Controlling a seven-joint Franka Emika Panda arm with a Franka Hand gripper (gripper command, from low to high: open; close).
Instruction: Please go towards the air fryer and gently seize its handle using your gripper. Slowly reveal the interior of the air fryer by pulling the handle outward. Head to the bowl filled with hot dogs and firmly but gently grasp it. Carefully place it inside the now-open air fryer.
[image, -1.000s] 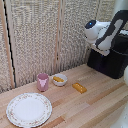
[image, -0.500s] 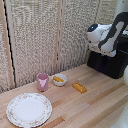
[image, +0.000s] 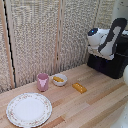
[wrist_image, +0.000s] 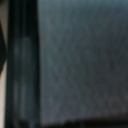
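Observation:
The black air fryer (image: 114, 64) stands at the exterior view's right, on the wooden table (image: 95, 107). My arm's white and black wrist hangs against its upper front, and my gripper (image: 101, 51) is pressed close to the black body, its fingers lost against it. Its handle is not visible in the exterior view. The wrist view is filled by a blurred dark surface of the air fryer (wrist_image: 80, 60) with a darker vertical band at one side; no fingers appear there. The small white bowl (image: 59, 80) with orange-yellow hot dogs (image: 59, 78) sits far from the gripper, mid-table.
A pink cup (image: 43, 82) stands just beside the bowl. A large patterned plate (image: 28, 109) lies near the front at the exterior view's left. A loose orange-yellow block (image: 79, 88) lies between bowl and air fryer. A slatted screen (image: 45, 35) backs the table.
The arm's wrist has sunk slightly toward the front of the air fryer. The bowl, cup, plate and block have stayed in place.

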